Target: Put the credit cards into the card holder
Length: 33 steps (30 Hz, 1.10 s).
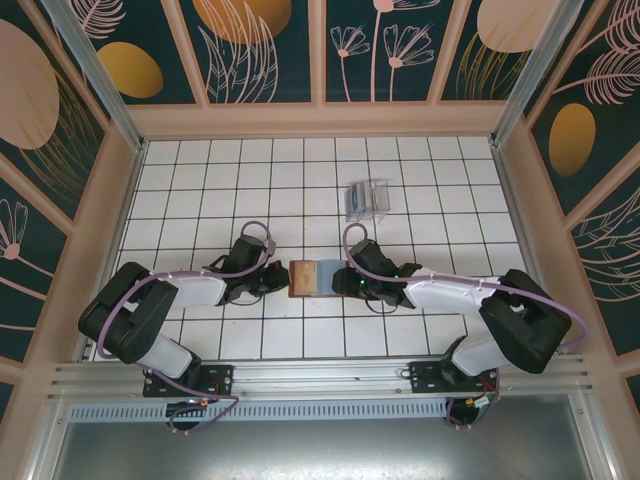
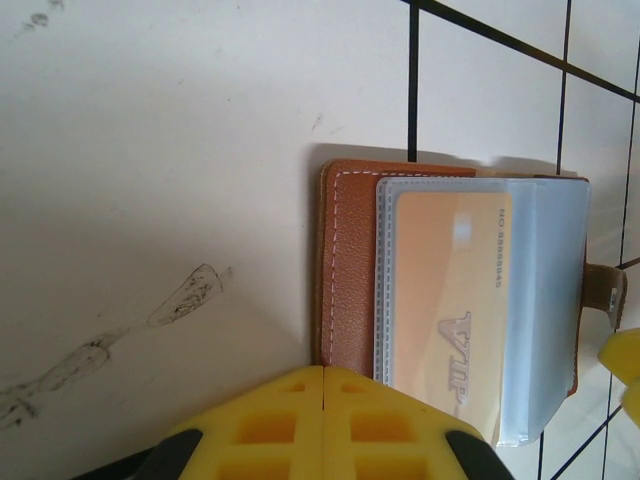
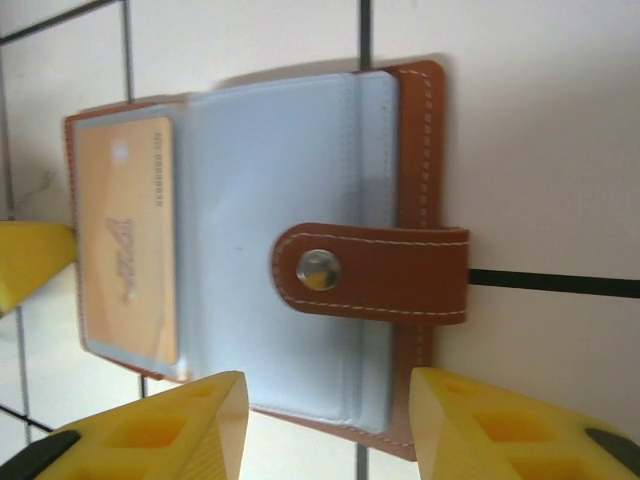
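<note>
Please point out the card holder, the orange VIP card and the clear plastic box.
card holder [image 3: 420, 275]: right wrist view, on its brown snap strap.
orange VIP card [image 2: 450, 290]: left wrist view, middle of its face.
clear plastic box [image 1: 366, 200]: top external view, its middle.

Closed pincer at card holder

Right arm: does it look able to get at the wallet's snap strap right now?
Probably yes: the right gripper is open, and the snap strap of the card holder lies just ahead of its gap, nothing between.
</note>
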### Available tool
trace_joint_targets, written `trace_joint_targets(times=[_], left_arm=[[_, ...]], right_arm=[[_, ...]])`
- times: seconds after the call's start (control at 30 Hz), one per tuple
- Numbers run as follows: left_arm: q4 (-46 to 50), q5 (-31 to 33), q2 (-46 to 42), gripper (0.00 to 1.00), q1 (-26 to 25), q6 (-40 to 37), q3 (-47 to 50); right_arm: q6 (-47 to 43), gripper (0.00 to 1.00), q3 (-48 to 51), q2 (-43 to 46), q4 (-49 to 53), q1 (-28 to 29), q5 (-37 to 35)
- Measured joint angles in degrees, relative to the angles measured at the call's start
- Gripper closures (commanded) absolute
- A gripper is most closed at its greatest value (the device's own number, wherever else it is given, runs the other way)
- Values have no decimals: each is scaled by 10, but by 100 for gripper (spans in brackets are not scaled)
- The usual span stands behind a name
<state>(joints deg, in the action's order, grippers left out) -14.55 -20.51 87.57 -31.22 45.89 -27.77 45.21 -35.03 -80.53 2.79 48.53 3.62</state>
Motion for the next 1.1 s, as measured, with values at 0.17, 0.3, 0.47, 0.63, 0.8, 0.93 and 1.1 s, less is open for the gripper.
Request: trace_joint_targets(times=[0.17,0.3,0.47,0.63,0.8,0.93,1.1], left_arm=[[0,0,0,96,0,0,0],[0,0,-1,96,0,0,0],[0,0,-8,96,0,0,3],[0,1,-16,96,0,0,7],[3,2,-16,96,0,0,7],[3,2,-16,96,0,0,7],[3,2,-16,96,0,0,7]], right_arm=[[-18,64,-8,-4,-11,0,22],[-24,62,-18,-32,-16,0,26],[-35,64,-19,-60,-24,0,32],[-41,64,-20,-63,-30,0,36],[-40,64,-20,-63,-35,0,38],[-38,64,-10,-65,-66,-2,55],[-27,65,17,-64,-118,-14,90]])
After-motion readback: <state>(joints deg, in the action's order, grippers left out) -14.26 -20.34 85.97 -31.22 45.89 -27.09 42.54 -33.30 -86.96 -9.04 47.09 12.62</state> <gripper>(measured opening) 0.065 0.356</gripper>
